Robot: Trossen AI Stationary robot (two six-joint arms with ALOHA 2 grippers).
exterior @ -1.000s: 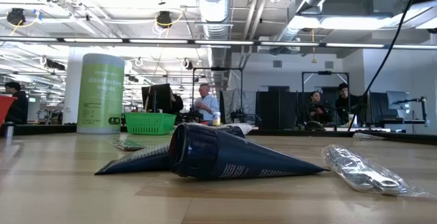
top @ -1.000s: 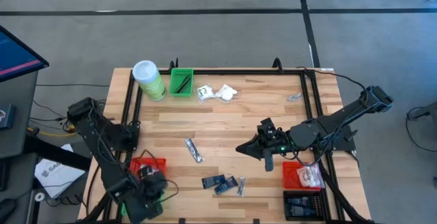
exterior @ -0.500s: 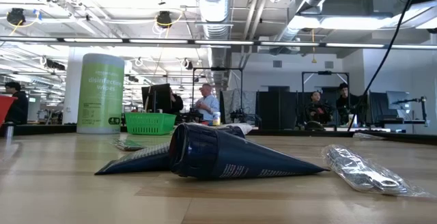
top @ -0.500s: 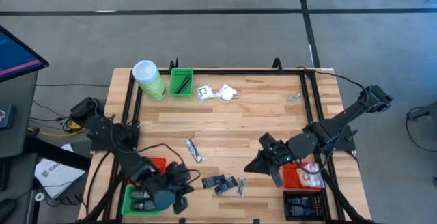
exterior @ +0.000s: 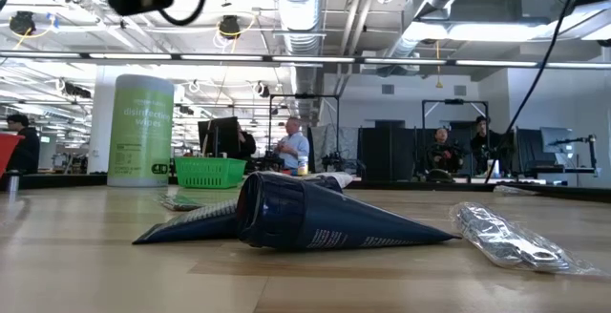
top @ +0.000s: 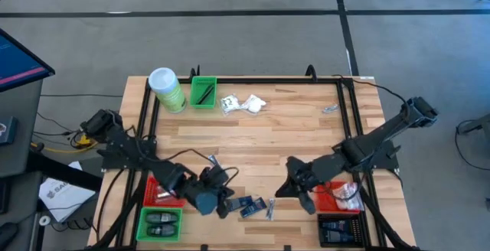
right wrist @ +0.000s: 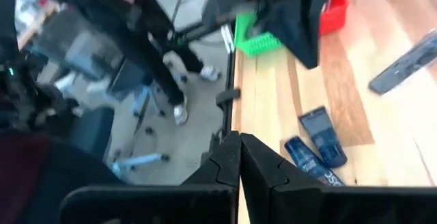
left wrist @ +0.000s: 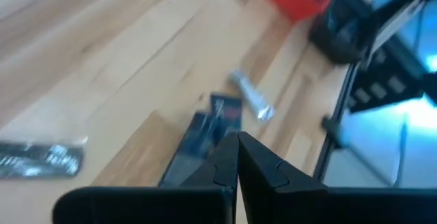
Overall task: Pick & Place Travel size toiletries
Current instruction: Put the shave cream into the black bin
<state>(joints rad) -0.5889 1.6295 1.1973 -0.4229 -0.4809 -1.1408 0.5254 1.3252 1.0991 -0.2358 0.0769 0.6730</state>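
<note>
Both pinched-shut, empty grippers (top: 222,203) (top: 285,188) are seen from above flanking the dark blue packets (top: 246,203), hidden at table level.

Two toiletry packets (top: 246,203) lie side by side near the table's (top: 291,121) front edge, between the left gripper (top: 223,205) and right gripper (top: 305,199). Sachets (top: 243,103) lie at the back.

The left gripper (top: 223,205) has swung from over the bins at the worktop's near-left corner to beside the dark packets (top: 246,204). The right gripper (top: 293,182) has pulled back towards the red bin (top: 334,202), jaws closed.
</note>
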